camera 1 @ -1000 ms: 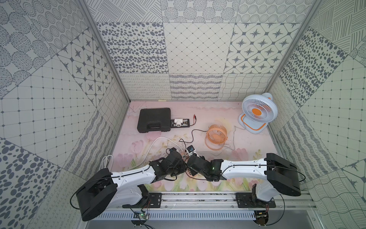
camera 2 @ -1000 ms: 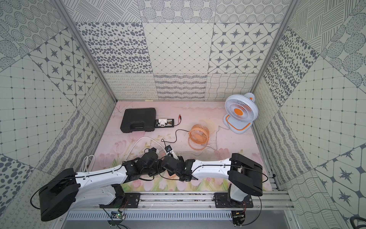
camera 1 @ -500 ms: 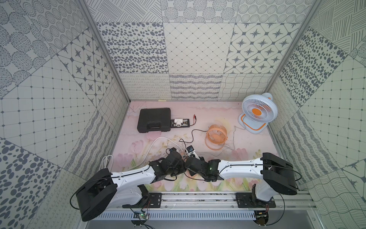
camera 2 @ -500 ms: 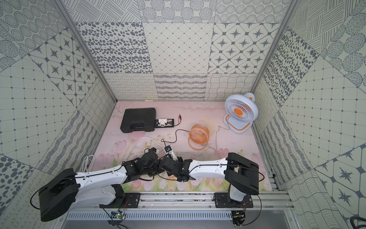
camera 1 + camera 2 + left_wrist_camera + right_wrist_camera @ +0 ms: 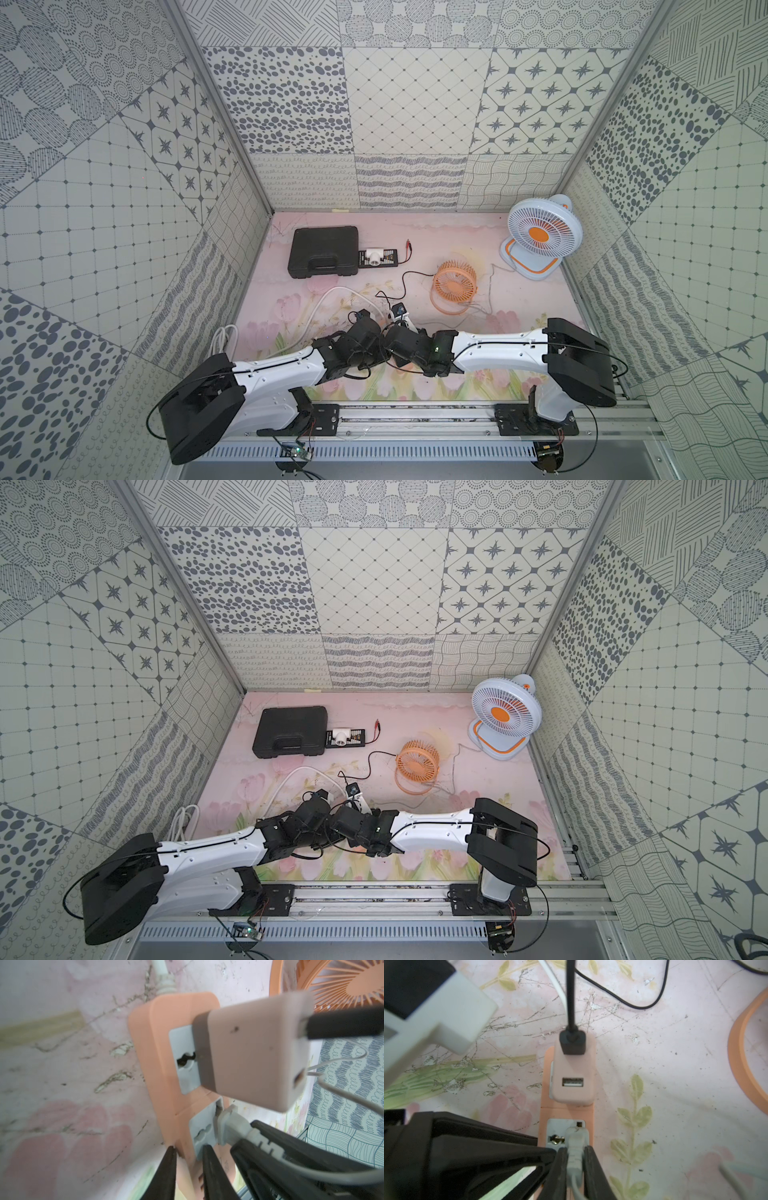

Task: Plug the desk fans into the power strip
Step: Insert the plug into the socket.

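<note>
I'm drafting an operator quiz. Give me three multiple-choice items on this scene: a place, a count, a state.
1. Where is the white desk fan? A front left corner; B far right corner; C table centre.
2. How many fans are there? A one; B three; C two.
3. The right gripper is: A shut on the white plug; B wide open; C shut on nothing.
B: it stands by the back and right walls. C: that one plus the small orange fan. A: its jaws pinch the plug at the power strip's socket.

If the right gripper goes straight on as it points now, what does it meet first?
Most likely the flat peach-orange power strip: the right gripper holds a grey-white plug against its white socket; depth unclear.
</note>
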`<state>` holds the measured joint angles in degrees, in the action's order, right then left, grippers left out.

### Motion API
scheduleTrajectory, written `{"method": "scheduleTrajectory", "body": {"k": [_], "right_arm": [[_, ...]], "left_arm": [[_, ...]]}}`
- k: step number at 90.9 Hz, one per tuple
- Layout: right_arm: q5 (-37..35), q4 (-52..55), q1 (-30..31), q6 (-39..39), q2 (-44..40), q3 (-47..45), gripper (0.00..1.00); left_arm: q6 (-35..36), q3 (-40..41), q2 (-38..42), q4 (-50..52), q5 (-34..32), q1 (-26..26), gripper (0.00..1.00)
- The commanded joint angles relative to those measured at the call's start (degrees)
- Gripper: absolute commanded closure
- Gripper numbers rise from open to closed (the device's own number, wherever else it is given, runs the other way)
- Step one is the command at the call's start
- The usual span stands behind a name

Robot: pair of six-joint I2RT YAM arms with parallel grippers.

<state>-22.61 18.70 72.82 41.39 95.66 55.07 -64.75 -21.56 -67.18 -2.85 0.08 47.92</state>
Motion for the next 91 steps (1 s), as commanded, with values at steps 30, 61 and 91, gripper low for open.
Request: {"method": "scheduleTrajectory", "body": {"k": [30, 61, 91], "right_arm": [[14.87, 10.45, -0.65, 3.73, 5.07, -5.00, 1.00], [17.24, 17.32, -0.57, 1.69, 12.31, -0.61, 1.00], [23.00, 17.61, -0.12, 1.07, 15.47, -1.33, 1.00]], "left_arm": [[0.90, 0.25, -0.67, 4.07, -1.69, -0.69, 0.74], [0.79, 0.11, -0.75, 4.18, -1.66, -0.70, 0.74], [0.98, 0.15, -0.55, 4.08, -1.55, -0.71, 0.75]]}}
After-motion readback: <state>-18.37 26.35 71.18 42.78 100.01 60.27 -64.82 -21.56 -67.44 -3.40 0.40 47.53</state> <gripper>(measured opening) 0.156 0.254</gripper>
